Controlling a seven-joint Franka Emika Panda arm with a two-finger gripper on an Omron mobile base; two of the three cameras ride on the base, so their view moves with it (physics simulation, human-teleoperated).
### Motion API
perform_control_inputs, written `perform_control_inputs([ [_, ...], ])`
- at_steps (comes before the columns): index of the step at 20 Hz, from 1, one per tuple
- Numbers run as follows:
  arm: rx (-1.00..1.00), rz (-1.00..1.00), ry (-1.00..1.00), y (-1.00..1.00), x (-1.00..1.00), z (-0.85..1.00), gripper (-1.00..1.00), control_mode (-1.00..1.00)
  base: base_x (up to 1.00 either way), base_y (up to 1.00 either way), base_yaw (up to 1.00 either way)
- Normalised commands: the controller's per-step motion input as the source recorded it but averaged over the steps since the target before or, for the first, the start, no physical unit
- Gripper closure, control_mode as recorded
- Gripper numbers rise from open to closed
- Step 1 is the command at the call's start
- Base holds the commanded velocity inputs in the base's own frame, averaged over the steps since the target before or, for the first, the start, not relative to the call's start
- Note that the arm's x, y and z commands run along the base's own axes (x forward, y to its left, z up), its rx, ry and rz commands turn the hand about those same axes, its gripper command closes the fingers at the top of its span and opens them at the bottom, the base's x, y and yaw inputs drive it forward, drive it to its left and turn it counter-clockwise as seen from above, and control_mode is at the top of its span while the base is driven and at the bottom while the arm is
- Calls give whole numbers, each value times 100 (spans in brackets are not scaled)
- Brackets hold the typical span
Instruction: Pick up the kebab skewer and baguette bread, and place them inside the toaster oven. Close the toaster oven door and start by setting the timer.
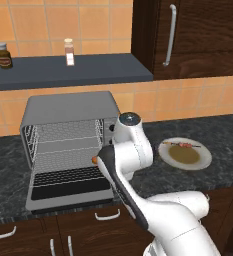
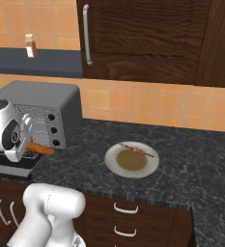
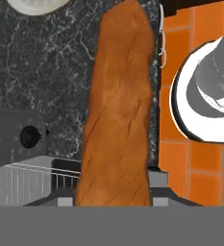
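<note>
My gripper [image 3: 112, 198] is shut on the baguette bread [image 3: 118, 110], a long orange-brown loaf. It hangs level over the lowered toaster oven door [image 1: 63, 194], one end of the baguette bread [image 2: 40, 148] pointing right past the knobs [image 2: 54, 129]. My arm hides most of the loaf in the left base view, where just its tip [image 1: 94, 160] shows. The grey toaster oven [image 1: 68, 106] stands open with bare wire racks [image 1: 68, 145]. On a white plate [image 1: 204, 161] to the right lies the kebab skewer [image 1: 184, 145], also seen as the kebab skewer [image 2: 137, 150] from the other side.
A dark shelf [image 1: 88, 72] above the oven carries a brown jar [image 1: 4, 55] and a spice bottle [image 1: 69, 52]. A dark wood cabinet [image 2: 143, 38] hangs at the upper right. The black stone counter [image 2: 196, 159] stretches right of the plate.
</note>
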Motion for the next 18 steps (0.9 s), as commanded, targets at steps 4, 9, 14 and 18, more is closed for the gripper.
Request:
perform_control_inputs([
  [4,0,-7,-11,100,8,48,100,-100,0,0,0],
  [9,0,-3,-11,80,39,11,100,-100,0,0,0],
  [14,0,0,-8,39,48,-7,100,-100,0,0,0],
  [18,0,0,-16,4,55,-38,100,-100,0,0,0],
])
